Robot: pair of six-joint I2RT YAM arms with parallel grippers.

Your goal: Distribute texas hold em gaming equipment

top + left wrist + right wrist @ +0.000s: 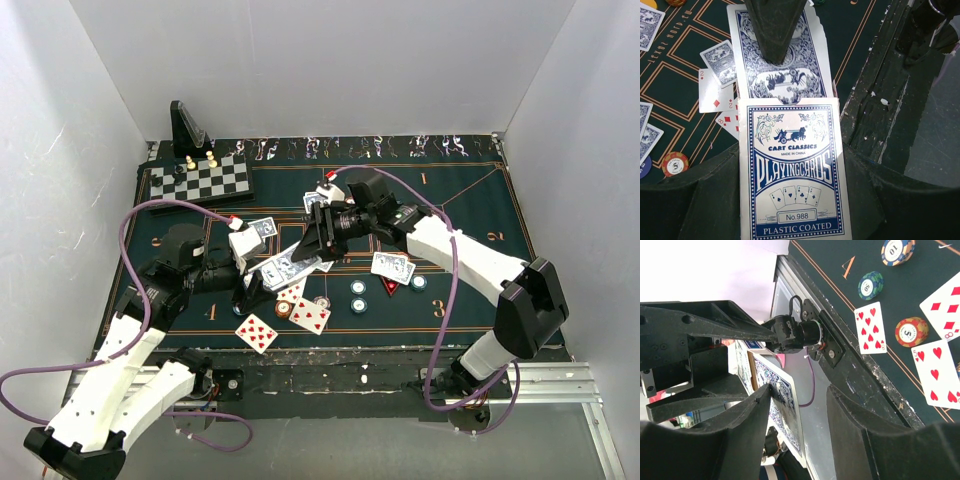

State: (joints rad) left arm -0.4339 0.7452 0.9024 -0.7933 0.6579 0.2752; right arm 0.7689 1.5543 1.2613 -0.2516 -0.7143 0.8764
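Note:
My left gripper [791, 202] is shut on a blue-and-white playing-card box [792, 170], held above the mat's near edge [283, 270]. A blue-backed card [782, 65] sticks out of the box's open end. My right gripper [800, 390] straddles that card [786, 407]. Its jaws stand apart: one finger [747, 415] touches the card, the other is clear of it. In the top view the right gripper [310, 250] meets the box from the far right. Face-up cards [257, 332] [310, 314], face-down cards [393, 266], poker chips [358, 288] and a red triangle marker [389, 284] lie on the green mat.
A black-and-white chessboard with pawns [200, 180] and a black angled stand [186, 128] sit at the far left. The mat's scuffed near edge [875, 385] runs just below both grippers. White walls close in the left, right and back.

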